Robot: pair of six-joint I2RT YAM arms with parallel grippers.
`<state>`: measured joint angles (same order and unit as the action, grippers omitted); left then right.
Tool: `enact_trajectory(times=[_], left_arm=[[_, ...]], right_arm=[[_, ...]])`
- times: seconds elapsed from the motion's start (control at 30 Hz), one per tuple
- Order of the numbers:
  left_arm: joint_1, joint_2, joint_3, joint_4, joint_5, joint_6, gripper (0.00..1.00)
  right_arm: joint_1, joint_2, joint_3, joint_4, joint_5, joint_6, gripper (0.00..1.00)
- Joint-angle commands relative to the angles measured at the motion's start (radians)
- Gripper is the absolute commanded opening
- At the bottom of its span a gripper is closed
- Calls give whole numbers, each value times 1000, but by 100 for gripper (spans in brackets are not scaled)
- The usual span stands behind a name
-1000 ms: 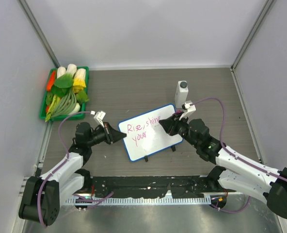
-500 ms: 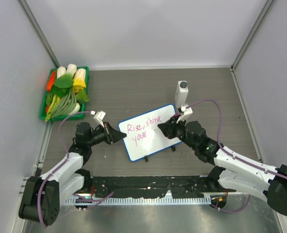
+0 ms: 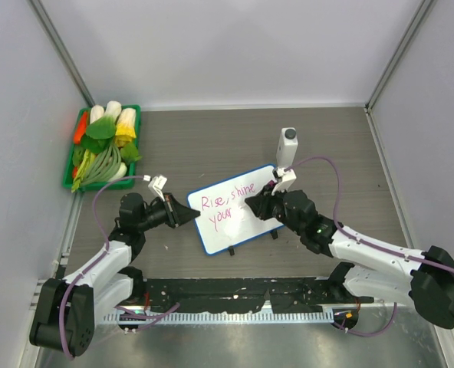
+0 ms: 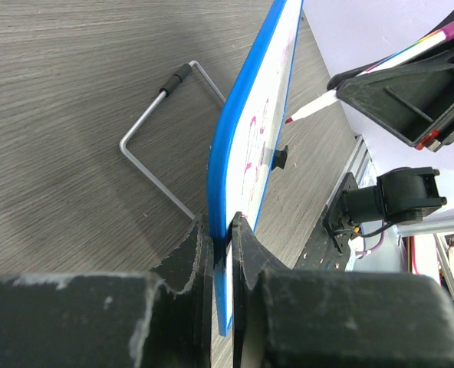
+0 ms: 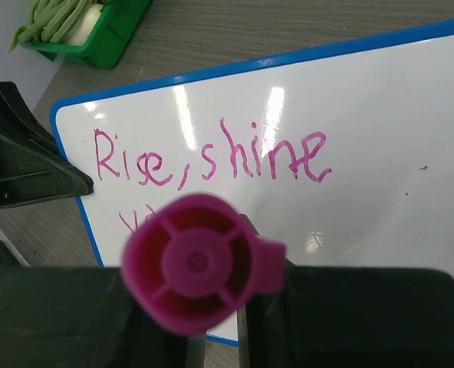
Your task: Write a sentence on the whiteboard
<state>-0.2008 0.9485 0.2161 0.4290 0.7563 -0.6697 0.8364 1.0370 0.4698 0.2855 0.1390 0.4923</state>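
Note:
The whiteboard (image 3: 246, 226), white with a blue rim, lies mid-table. On it is the sentence (image 3: 227, 197) in pink: "Rise, shine" with "your" under it. My left gripper (image 3: 190, 215) is shut on the board's left edge. The left wrist view shows its jaws (image 4: 221, 238) clamping the blue rim (image 4: 227, 153). My right gripper (image 3: 251, 205) is shut on a pink marker (image 5: 200, 263), over the board right of "your". The marker's tip (image 4: 311, 110) sits just off the board's face. In the right wrist view the marker's end hides most of the second line below "Rise, shine" (image 5: 212, 157).
A green tray (image 3: 67, 182) of vegetables sits at the far left. A white bottle with a grey cap (image 3: 287, 148) stands just behind the board's far right corner. A bent wire stand (image 4: 154, 115) lies behind the board.
My right gripper has moved left and slightly nearer across the board with the marker. The left gripper and the board have not moved.

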Motion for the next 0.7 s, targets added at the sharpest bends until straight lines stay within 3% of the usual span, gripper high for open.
enact_trajectory(times=[0.0, 0.67], left_arm=[[8, -5, -4, 11, -57, 73, 0], [6, -7, -4, 11, -55, 71, 0]], right_arm=[[9, 5, 59, 93, 36, -1, 1], [9, 81, 72, 60, 97, 11, 2]])
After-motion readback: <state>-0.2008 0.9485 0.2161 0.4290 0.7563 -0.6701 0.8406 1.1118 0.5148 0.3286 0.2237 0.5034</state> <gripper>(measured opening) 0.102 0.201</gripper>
